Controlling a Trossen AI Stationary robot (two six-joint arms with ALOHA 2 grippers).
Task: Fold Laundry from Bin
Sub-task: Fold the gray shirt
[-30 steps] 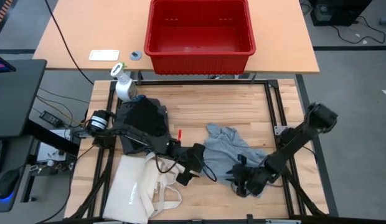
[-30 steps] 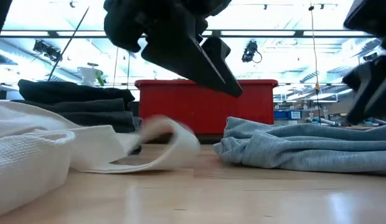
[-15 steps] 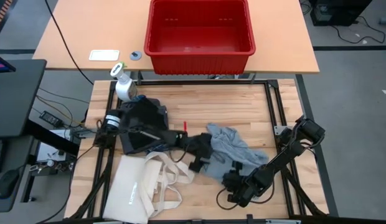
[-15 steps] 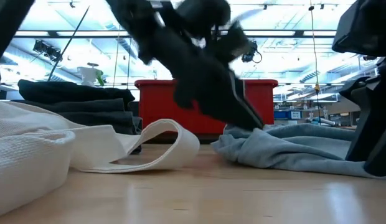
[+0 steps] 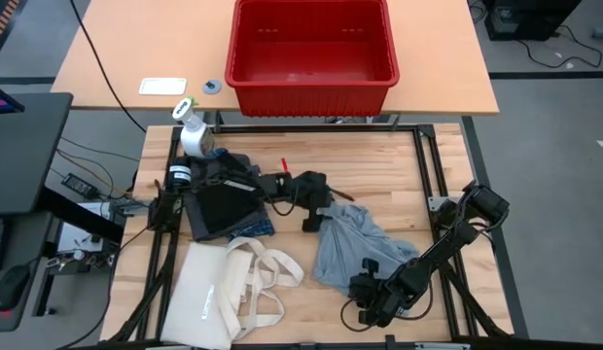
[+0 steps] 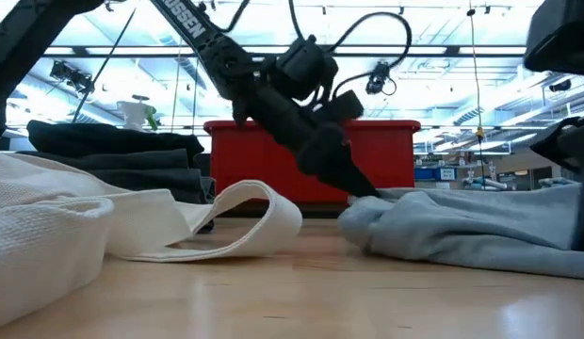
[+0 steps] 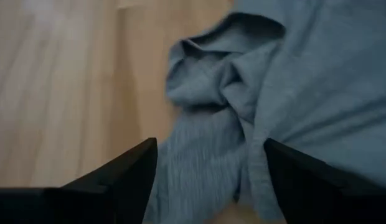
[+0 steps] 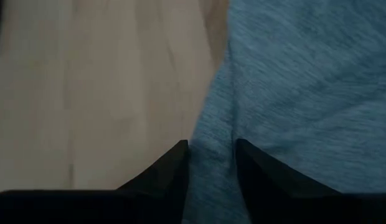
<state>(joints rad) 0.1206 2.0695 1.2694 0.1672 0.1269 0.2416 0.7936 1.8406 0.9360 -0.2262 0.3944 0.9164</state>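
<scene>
- Lettering on the left arm read "OSSEN" in the low view, the start of the word cut off by the frame edge; no other writing could be read.
- The light grey garment (image 5: 355, 243) lay crumpled on the wooden counter (image 5: 379, 165), on the near side of the red bin (image 5: 312, 44), which stood on a separate, paler counter.
- The left claw (image 5: 313, 209) sat at the garment's edge nearest the bin, its fingers (image 7: 118, 180) spread wide with grey cloth between them, not closed on it.
- The right claw (image 5: 365, 292) was at the garment's edge farthest from the bin; its wrist view showed the fingers (image 8: 162, 174) standing narrowly apart with a strip of the cloth between them.
- The high view showed the black garment (image 5: 224, 194) over a plaid piece, the cream tote bag (image 5: 224, 292) and the white spray bottle (image 5: 193, 131), all left of the grey garment.
- The low view alone showed the ceiling lights of the room behind the bin.
</scene>
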